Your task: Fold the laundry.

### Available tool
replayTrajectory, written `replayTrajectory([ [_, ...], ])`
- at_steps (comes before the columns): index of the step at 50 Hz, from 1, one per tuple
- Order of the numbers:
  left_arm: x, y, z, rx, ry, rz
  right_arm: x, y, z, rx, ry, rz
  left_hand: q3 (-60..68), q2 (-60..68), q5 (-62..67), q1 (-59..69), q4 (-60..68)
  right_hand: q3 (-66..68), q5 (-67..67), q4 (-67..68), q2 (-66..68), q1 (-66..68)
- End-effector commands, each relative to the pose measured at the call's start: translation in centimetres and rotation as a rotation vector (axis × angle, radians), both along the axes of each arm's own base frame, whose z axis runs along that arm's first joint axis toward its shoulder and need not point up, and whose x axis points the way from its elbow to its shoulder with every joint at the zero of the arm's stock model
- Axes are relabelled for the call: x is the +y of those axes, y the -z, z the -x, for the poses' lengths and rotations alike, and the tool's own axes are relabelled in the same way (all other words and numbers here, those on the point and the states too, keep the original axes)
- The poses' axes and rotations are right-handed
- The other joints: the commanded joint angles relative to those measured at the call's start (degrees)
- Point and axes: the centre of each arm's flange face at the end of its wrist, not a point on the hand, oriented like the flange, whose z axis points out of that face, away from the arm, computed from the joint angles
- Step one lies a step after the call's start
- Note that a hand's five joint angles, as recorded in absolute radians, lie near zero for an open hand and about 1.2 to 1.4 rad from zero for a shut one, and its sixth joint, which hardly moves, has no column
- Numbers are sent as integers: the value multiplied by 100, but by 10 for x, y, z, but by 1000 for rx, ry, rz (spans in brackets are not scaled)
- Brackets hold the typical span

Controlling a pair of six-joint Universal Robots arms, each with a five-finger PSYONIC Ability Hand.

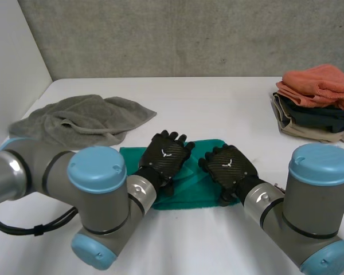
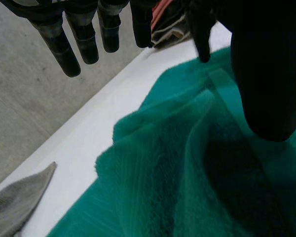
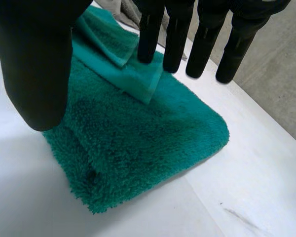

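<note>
Green terry towel lies bunched around the middle of the tabletop, with both hands over it. The left hand's fingers are straight and a little apart, pointing at the tabletop's far edge. They hang clear of the pile, and the thumb sits low over the rumpled folds under the palm. The right hand's fingers are also straight and spread. One fingertip is at a turned-over flap of the towel; I cannot tell whether it touches. Its thumb stands apart, and nothing is pinched.

The towel's right-hand corner shows rounded beneath the right palm, with bare tabletop beyond it and along the front edge. A crumpled grey towel lies toward the rear left corner, well apart. At the right edge is a stack with an orange towel on top of dark cloth and a beige piece.

Both arms, left and right, reach in from the front edge, backs of the hands up, angled toward each other.
</note>
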Motion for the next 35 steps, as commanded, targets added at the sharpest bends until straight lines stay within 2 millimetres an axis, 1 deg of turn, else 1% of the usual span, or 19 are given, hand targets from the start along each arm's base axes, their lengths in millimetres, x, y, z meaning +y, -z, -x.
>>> replayTrajectory([
  [1, -13, 14, -2, -20, -48, -4, -3, 6, -2, 4, 2, 26, 134, 176, 66, 229, 178, 1498, 1464, 1493, 1491, 1462],
  [5, -45, 6, -20, -10, -228, 52, -3, 7, -2, 23, -8, 46, 134, 176, 66, 229, 178, 2256, 2223, 2252, 2249, 2220],
  [6, -59, 2, -29, -3, -305, 79, -3, 7, -2, 28, -11, 48, 151, 192, 83, 245, 195, 2374, 2341, 2370, 2368, 2339],
  [9, -82, -7, -42, 10, -409, 136, -2, 8, -2, 38, -15, 53, 201, 243, 133, 296, 245, 2711, 2678, 2707, 2705, 2676],
  [10, -96, -11, -51, 6, -459, 166, -3, 9, -2, 39, -16, 54, 234, 276, 167, 329, 279, 2712, 2679, 2708, 2706, 2676],
  [13, -111, -9, -67, -62, -496, 192, -3, 9, -2, 43, -14, 58, 218, 260, 151, 313, 263, 2712, 2679, 2708, 2706, 2676],
  [15, -111, -7, -69, -94, -492, 201, -3, 9, -2, 44, -13, 58, 168, 210, 100, 263, 212, 2712, 2679, 2708, 2706, 2676],
  [17, -107, -8, -70, -120, -484, 210, -4, 9, -1, 47, -5, 61, 117, 159, 50, 212, 162, 2712, 2679, 2708, 2706, 2676],
  [20, -99, -12, -65, -106, -452, 210, -4, 9, -1, 51, 2, 62, 33, 75, -34, 128, 78, 2712, 2679, 2708, 2706, 2676],
  [21, -91, -22, -58, -79, -417, 219, -4, 9, 0, 52, 5, 62, -34, 8, -101, 61, 11, 2712, 2679, 2708, 2706, 2676],
  [24, -71, -34, -44, -33, -340, 223, -5, 8, 0, 55, 4, 67, -34, 7, -102, 60, 10, 2712, 2679, 2708, 2706, 2676],
  [25, -58, -37, -35, -9, -289, 215, -5, 9, 0, 56, 6, 66, -34, 7, -102, 60, 10, 2712, 2679, 2708, 2706, 2676],
  [28, -39, -38, -24, 23, -217, 194, -5, 8, 1, 56, 6, 66, -34, 7, -102, 60, 10, 2712, 2679, 2708, 2706, 2676],
  [29, -27, -38, -16, 42, -171, 178, -5, 8, 1, 57, 7, 65, -18, 24, -85, 77, 27, 2712, 2679, 2708, 2706, 2676],
  [33, -2, -36, 1, 74, -85, 131, -3, 9, 0, 60, 2, 66, -34, 7, -102, 60, 10, 2712, 2679, 2708, 2706, 2676],
  [35, 1, -31, 5, 74, -71, 113, -2, 9, 0, 60, 0, 66, -34, 7, -102, 60, 10, 2712, 2679, 2708, 2706, 2676],
])
